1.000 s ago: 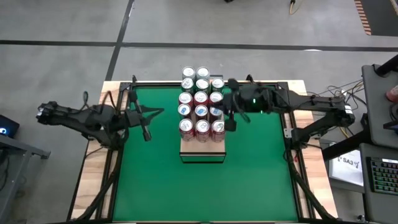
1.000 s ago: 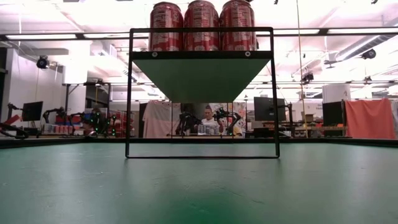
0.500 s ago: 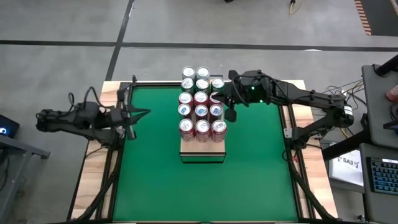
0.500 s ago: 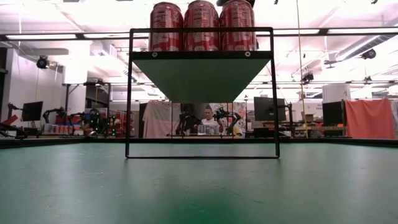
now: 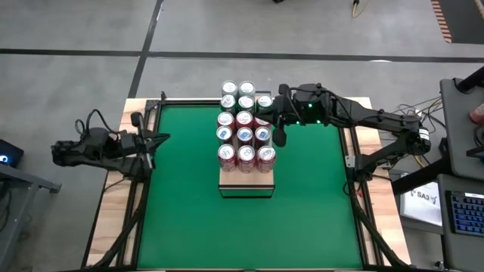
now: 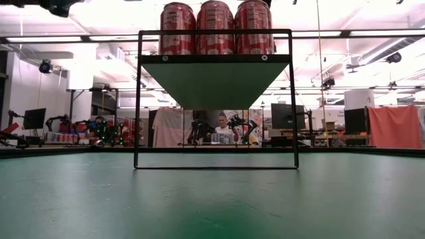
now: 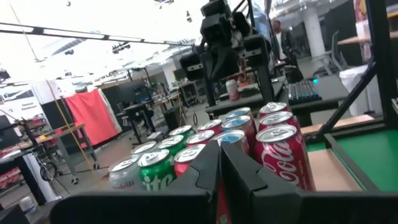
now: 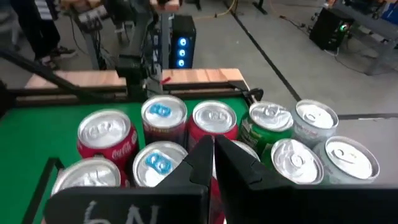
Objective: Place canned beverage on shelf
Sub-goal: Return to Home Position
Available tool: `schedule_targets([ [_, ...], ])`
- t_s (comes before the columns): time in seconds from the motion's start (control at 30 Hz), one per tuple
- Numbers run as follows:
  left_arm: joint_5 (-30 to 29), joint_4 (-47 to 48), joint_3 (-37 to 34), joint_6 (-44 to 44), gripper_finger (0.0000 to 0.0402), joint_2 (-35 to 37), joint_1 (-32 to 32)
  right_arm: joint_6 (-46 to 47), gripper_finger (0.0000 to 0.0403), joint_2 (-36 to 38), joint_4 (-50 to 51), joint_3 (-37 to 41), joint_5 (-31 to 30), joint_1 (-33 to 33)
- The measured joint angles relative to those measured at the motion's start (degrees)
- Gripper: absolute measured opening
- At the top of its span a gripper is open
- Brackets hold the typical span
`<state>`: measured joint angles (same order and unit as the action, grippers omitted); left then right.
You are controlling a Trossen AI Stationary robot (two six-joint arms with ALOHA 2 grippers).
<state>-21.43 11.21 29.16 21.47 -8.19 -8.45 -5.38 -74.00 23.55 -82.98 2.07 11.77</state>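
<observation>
r. tool [image 5: 279, 137] by cans [image 5: 245, 128], shelf [image 5: 246, 181] front bare

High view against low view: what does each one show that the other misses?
Only the high view shows both arms: the left gripper at the left edge of the green surface, the right gripper close to the right of the cans, and the bare front end of the shelf. Only the low view shows the shelf's underside, the legs of its dark frame and a person in the room behind. Both show the three red front cans.
</observation>
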Motion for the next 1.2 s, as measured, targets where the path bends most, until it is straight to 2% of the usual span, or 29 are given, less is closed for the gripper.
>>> schedule_targets([
  [0.17, 0.00, -0.78, -2.18, -1.40, 0.0000, 4.63, 0.00, 2.41, 0.0009, -0.22, -4.66, 0.00, 0.19, 0.00],
  [0.33, -0.02, -0.19, -2.59, -4.27, 0.0000, 8.28, 0.00, 0.52, 0.0009, -0.31, -6.24, 0.01, 5.69, 0.00],
  [0.7, -0.07, -0.18, -5.33, -6.46, 0.0000, 8.18, 0.00, -1.56, 0.0009, 2.48, -6.36, 3.68, 6.13, 0.51],
  [0.9, -0.06, -0.26, -6.13, -7.24, 0.0000, 8.18, -0.01, -1.15, 0.0009, 10.12, -10.06, 12.23, 5.89, 0.66],
  [1.07, -0.04, -1.30, -7.29, -7.19, 0.0000, 8.18, 0.00, 0.52, 0.0009, 18.33, -17.83, 23.34, 5.90, 0.66],
  [1.2, -0.04, -5.60, -10.19, -7.45, 0.0000, 8.18, 0.00, 2.68, 0.0009, 24.92, -23.09, 32.19, 5.88, 0.64],
])
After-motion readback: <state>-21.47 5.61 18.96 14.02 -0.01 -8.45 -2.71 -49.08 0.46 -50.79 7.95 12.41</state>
